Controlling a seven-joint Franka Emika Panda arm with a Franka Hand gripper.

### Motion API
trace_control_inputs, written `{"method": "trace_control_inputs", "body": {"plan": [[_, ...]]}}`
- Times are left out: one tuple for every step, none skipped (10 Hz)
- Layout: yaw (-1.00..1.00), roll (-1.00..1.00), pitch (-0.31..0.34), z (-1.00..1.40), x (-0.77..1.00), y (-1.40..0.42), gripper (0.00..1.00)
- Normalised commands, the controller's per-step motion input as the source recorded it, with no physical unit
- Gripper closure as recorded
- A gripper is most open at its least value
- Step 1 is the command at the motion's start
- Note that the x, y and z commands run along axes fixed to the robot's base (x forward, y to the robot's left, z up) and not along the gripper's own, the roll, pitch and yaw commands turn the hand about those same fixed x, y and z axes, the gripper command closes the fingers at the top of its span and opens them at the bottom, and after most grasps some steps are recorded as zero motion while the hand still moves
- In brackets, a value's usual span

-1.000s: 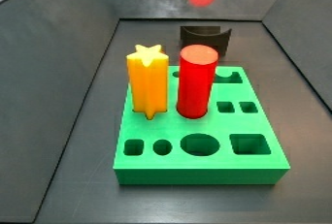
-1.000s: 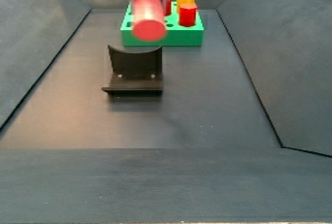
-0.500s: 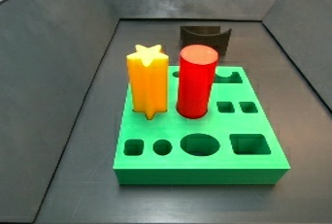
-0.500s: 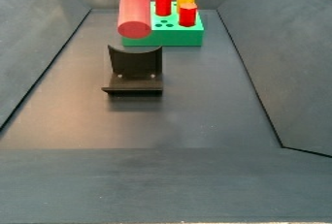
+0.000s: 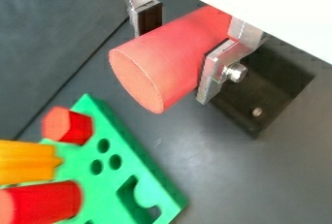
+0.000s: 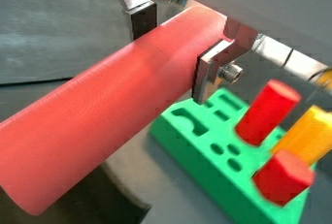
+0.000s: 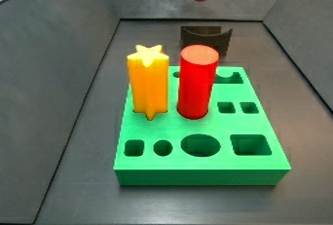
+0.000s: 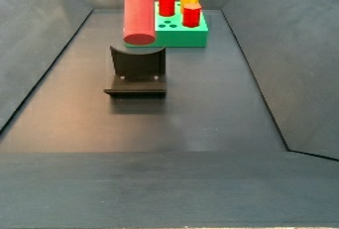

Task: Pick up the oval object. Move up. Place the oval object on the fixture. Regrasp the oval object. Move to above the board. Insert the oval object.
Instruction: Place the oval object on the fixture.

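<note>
Over the dark grey floor, our gripper [image 5: 182, 42] clamped the oval object [image 5: 170, 58] between its fingers, hanging above the fixture [image 8: 137, 72]. Beyond it, the board [image 7: 202, 131] held a yellow star peg [image 7: 150, 81] and a red cylinder [image 7: 196, 81] upright in its holes.

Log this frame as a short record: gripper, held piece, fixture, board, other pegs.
gripper: raised above the floor, shut on the oval object
oval object: held, hanging over the fixture, not resting on it
fixture: on the floor, nothing in its notch
board: green, on the floor beyond the fixture
other pegs: yellow star peg and red cylinder standing in the board
</note>
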Motion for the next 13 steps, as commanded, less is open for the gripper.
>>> {"method": "trace_control_inputs", "body": {"plan": [[-0.20, -1.00, 0.104, -0.01, 0.08, 0.04, 1.00], [-0.22, -1.00, 0.098, -0.02, 0.08, 0.04, 1.00], [-0.25, -0.99, 0.084, -0.02, 0.09, 0.04, 1.00], [-0.23, -0.81, 0.054, -0.02, 0.09, 0.05, 1.00], [-0.21, -0.62, 0.025, -0.02, 0.09, 0.05, 1.00], [-0.19, -0.44, -0.002, -0.02, 0.09, 0.05, 1.00], [-0.15, -0.25, -0.026, -0.01, 0.08, 0.03, 1.00], [-0.12, -0.21, 0.012, -1.00, 0.09, 0.02, 1.00], [-0.10, -0.18, -0.002, -1.00, 0.09, 0.02, 1.00], [-0.09, -0.15, -0.022, -1.00, 0.10, 0.03, 1.00], [-0.08, -0.13, -0.035, -1.00, 0.11, 0.03, 1.00], [-0.06, -0.10, -0.044, -1.00, 0.12, 0.04, 1.00], [-0.05, -0.08, -0.052, -1.00, 0.13, 0.04, 1.00]]}}
